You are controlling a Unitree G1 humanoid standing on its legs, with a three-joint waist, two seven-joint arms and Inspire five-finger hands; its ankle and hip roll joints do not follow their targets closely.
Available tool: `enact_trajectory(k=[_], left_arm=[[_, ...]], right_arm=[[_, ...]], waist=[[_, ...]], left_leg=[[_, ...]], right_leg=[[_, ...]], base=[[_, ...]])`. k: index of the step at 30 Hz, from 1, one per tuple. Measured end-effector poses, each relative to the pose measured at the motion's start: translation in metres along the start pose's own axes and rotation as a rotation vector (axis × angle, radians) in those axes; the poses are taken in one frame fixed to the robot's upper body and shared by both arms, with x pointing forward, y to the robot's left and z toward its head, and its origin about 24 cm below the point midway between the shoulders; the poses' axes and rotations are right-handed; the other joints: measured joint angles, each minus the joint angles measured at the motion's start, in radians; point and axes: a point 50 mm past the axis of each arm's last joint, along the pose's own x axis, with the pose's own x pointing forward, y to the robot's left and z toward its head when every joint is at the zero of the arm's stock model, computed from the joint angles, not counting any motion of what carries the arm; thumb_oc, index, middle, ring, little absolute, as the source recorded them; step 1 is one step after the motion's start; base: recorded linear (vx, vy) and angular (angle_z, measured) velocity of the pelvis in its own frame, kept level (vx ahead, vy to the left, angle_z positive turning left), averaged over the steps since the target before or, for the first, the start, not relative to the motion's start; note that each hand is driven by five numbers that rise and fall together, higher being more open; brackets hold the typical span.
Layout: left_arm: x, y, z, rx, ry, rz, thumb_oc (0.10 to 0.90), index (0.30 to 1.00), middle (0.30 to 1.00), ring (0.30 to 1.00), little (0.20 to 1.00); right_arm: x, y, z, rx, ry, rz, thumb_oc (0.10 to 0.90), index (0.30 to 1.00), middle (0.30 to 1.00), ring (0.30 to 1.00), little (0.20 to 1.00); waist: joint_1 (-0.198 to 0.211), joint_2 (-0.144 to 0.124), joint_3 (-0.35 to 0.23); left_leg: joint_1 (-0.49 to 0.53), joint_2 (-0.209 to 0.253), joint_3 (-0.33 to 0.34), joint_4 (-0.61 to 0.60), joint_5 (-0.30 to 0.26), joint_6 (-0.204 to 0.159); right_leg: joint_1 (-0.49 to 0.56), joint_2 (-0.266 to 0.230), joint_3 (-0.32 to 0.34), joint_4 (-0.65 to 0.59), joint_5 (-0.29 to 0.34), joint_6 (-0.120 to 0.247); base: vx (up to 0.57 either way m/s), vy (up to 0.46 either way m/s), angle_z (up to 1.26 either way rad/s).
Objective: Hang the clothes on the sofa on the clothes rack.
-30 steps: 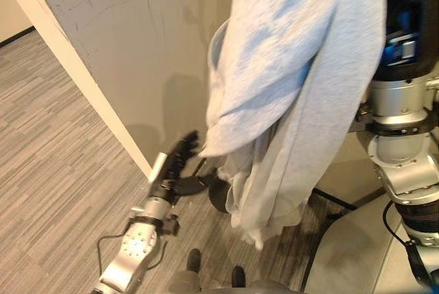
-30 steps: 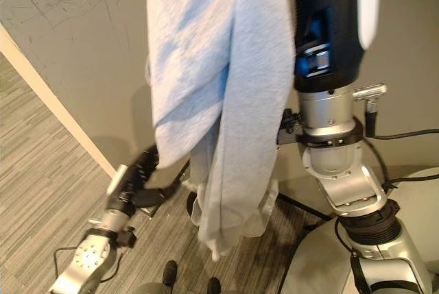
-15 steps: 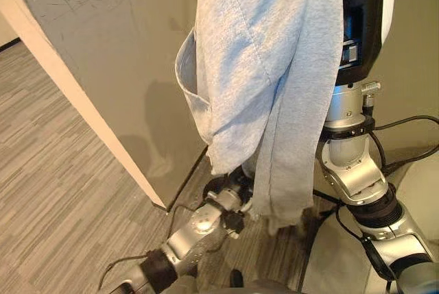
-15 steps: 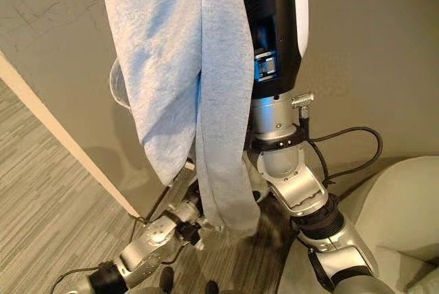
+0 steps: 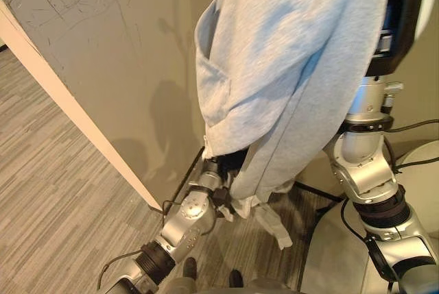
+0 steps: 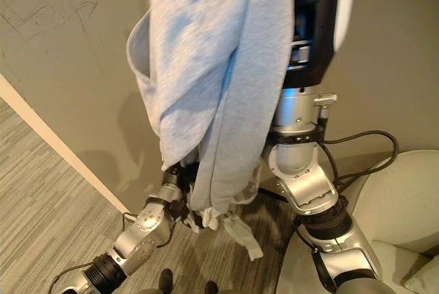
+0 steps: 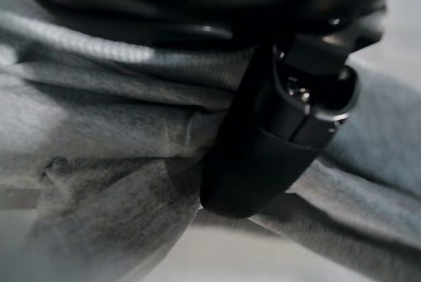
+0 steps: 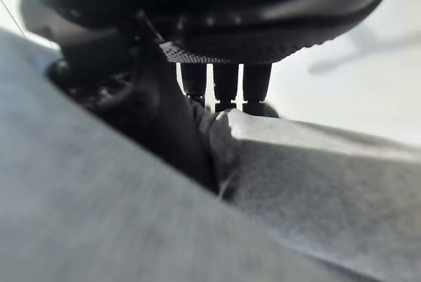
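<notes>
A light grey sweatshirt (image 5: 288, 75) is held up high in front of a scuffed wall (image 5: 103, 54), pinched by the right hand (image 8: 164, 117). Its lower folds are gripped by the left hand (image 7: 276, 144), thumb pressed into the cloth, above the striped floor (image 5: 48, 191).

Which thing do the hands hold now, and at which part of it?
Both hold the light grey garment. The right hand grips its upper part, raised high. The left hand pinches its lower hanging edge, well above the floor.
</notes>
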Motion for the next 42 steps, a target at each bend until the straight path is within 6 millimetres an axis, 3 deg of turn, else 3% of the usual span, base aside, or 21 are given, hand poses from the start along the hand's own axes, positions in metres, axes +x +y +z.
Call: enact_trajectory(k=[3, 5, 6, 8, 11, 12, 13, 16, 20, 23, 28, 35, 39, 42], left_arm=[[0.004, 0.024, 0.031, 0.125, -0.155, 0.109, 0.4, 0.3, 0.3, 0.3, 0.3], [0.004, 0.047, 0.063, 0.228, -0.303, 0.217, 0.4, 0.3, 0.3, 0.3, 0.3], [0.002, 0.06, 0.091, 0.348, -0.441, 0.307, 0.4, 0.3, 0.3, 0.3, 0.3], [-0.001, 0.067, 0.118, 0.412, -0.582, 0.387, 0.4, 0.3, 0.3, 0.3, 0.3], [-0.005, 0.079, 0.182, 0.692, -0.877, 0.509, 0.4, 0.3, 0.3, 0.3, 0.3], [-0.005, 0.079, 0.184, 0.696, -0.89, 0.513, 0.4, 0.3, 0.3, 0.3, 0.3], [-0.014, 0.069, 0.208, 0.696, -1.042, 0.542, 0.4, 0.3, 0.3, 0.3, 0.3], [-0.022, 0.054, 0.233, 0.795, -1.232, 0.543, 0.4, 0.3, 0.3, 0.3, 0.3], [-0.021, 0.032, 0.264, 0.86, -1.433, 0.516, 0.4, 0.3, 0.3, 0.3, 0.3], [0.001, 0.026, 0.267, 0.916, -1.424, 0.48, 0.4, 0.3, 0.3, 0.3, 0.3], [0.073, 0.041, 0.245, 1.287, -1.095, 0.381, 0.4, 0.3, 0.3, 0.3, 0.3], [0.093, 0.065, 0.23, 1.365, -0.908, 0.409, 0.4, 0.3, 0.3, 0.3, 0.3], [0.096, 0.083, 0.231, 1.365, -0.83, 0.477, 0.4, 0.3, 0.3, 0.3, 0.3], [0.096, 0.084, 0.232, 1.373, -0.821, 0.489, 0.4, 0.3, 0.3, 0.3, 0.3]], right_arm=[[-0.002, -0.021, 0.002, -0.047, 0.006, -0.035, 0.4, 0.3, 0.3, 0.3, 0.3], [-0.005, -0.032, 0.002, -0.027, 0.023, -0.062, 0.4, 0.3, 0.3, 0.3, 0.3], [-0.009, -0.039, 0.002, 0.001, 0.043, -0.067, 0.4, 0.3, 0.3, 0.3, 0.3], [-0.011, -0.043, 0.0, 0.03, 0.069, -0.075, 0.4, 0.3, 0.3, 0.3, 0.3], [-0.021, -0.055, -0.002, 0.07, 0.122, -0.068, 0.4, 0.3, 0.3, 0.3, 0.3], [-0.021, -0.055, -0.002, 0.07, 0.124, -0.068, 0.4, 0.3, 0.3, 0.3, 0.3], [-0.026, -0.061, -0.002, 0.073, 0.144, -0.071, 0.4, 0.3, 0.3, 0.3, 0.3], [-0.028, -0.064, -0.003, 0.113, 0.157, -0.072, 0.4, 0.3, 0.3, 0.3, 0.3], [-0.024, -0.072, 0.0, 0.059, 0.146, -0.036, 0.4, 0.3, 0.3, 0.3, 0.3], [-0.014, -0.081, -0.011, -0.017, 0.17, -0.006, 0.4, 0.3, 0.3, 0.3, 0.3], [0.038, -0.088, -0.055, -0.286, 0.252, 0.053, 0.4, 0.3, 0.3, 0.3, 0.3], [0.065, -0.076, -0.072, -0.41, 0.269, 0.08, 0.4, 0.3, 0.3, 0.3, 0.3], [0.065, -0.074, -0.081, -0.445, 0.311, 0.103, 0.4, 0.3, 0.3, 0.3, 0.3], [0.063, -0.074, -0.084, -0.451, 0.328, 0.105, 0.4, 0.3, 0.3, 0.3, 0.3]], waist=[[0.001, 0.0, 0.0], [-0.002, 0.001, 0.0], [-0.003, 0.001, 0.0], [-0.003, 0.002, -0.001], [0.001, 0.002, -0.001], [0.0, 0.002, -0.001], [0.001, 0.002, -0.001], [-0.002, 0.001, -0.003], [-0.004, 0.011, -0.014], [-0.011, 0.018, -0.042], [-0.048, 0.055, -0.077], [-0.077, 0.058, -0.08], [-0.068, 0.058, -0.08], [-0.057, 0.055, -0.078]], left_leg=[[0.0, -0.001, -0.001, -0.001, -0.002, 0.002], [0.001, -0.002, 0.0, -0.001, -0.002, 0.003], [0.0, -0.002, 0.002, -0.001, -0.003, 0.003], [0.001, -0.004, 0.003, -0.002, -0.004, 0.004], [0.001, -0.006, 0.007, -0.003, -0.006, 0.005], [0.001, -0.006, 0.007, -0.003, -0.006, 0.005], [-0.001, -0.01, 0.008, -0.003, -0.007, 0.007], [0.001, -0.011, 0.013, -0.002, -0.01, 0.006], [0.001, -0.012, 0.024, 0.001, -0.016, 0.003], [0.001, -0.013, 0.027, 0.001, -0.016, 0.003], [-0.002, -0.012, 0.038, 0.002, -0.014, 0.004], [0.0, -0.01, 0.058, -0.005, -0.014, 0.005], [0.0, -0.007, 0.069, -0.005, -0.014, 0.005], [-0.001, -0.006, 0.071, -0.006, -0.014, 0.005]], right_leg=[[0.0, -0.001, -0.001, 0.0, 0.0, 0.0], [0.0, -0.003, -0.002, 0.0, 0.0, 0.0], [-0.002, -0.003, 0.0, 0.0, 0.0, -0.001], [-0.001, -0.005, 0.002, 0.0, 0.0, 0.0], [-0.003, -0.008, 0.005, 0.0, -0.001, -0.001], [-0.003, -0.008, 0.005, 0.0, -0.001, -0.001], [-0.004, -0.012, 0.006, 0.0, -0.001, -0.001], [-0.006, -0.014, 0.01, 0.0, -0.001, -0.002], [-0.007, -0.016, 0.022, 0.0, -0.001, -0.002], [-0.008, -0.017, 0.023, 0.0, -0.002, -0.001], [-0.015, -0.018, 0.031, 0.0, 0.0, 0.004], [-0.027, -0.02, 0.051, 0.001, 0.002, 0.001], [-0.032, -0.019, 0.062, 0.001, 0.002, 0.001], [-0.034, -0.018, 0.064, 0.001, 0.002, 0.001]], base=[[0.05, 0.021, 0.01], [0.06, 0.028, -0.02], [0.05, 0.03, -0.04], [0.06, 0.036, -0.01], [0.05, 0.019, -0.02], [0.04, 0.007, -0.03], [0.04, 0.012, -0.01], [0.04, 0.014, -0.05], [0.04, 0.029, -0.08], [0.03, 0.035, -0.01], [0.05, 0.051, -0.07], [0.06, 0.037, -0.11], [0.06, 0.028, -0.07], [0.06, 0.02, -0.06]])
